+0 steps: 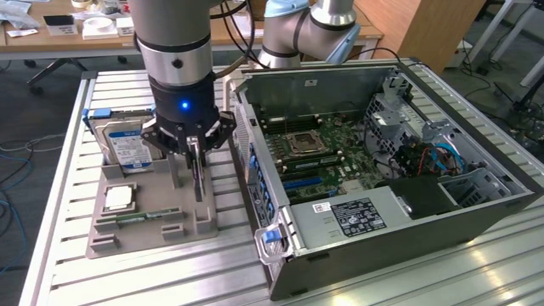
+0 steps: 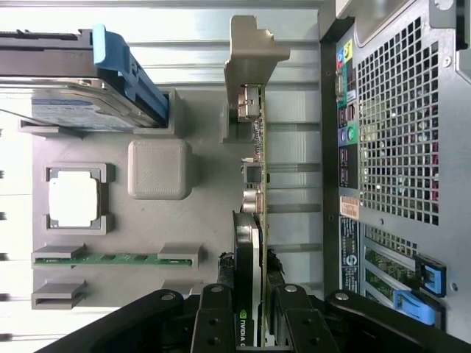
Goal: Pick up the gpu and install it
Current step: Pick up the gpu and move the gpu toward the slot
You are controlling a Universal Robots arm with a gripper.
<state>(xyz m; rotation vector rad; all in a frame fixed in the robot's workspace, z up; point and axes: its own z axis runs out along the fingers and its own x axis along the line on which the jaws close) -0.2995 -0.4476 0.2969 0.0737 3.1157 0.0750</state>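
Note:
The gpu (image 1: 198, 175) hangs on edge above the grey holder tray (image 1: 127, 239), a thin black card held between my fingers. My gripper (image 1: 193, 145) points straight down at it from above, and its jaws are shut on the card's top edge. In the wrist view the gpu (image 2: 249, 250) runs edge-on away from the camera, with its black shroud, green board and silver bracket (image 2: 254, 66) at the far end. The gripper (image 2: 252, 331) clamps it from both sides, one finger (image 2: 213, 323) pressed against the shroud.
The open computer case (image 1: 476, 210) lies on the exterior view's right, its motherboard (image 1: 327, 153) exposed and its rear panel (image 2: 397, 147) close beside the tray. A hard drive (image 1: 126, 143), a processor (image 1: 119, 197) and a memory stick (image 1: 140, 217) share the tray. Another arm's base (image 1: 297, 32) stands behind.

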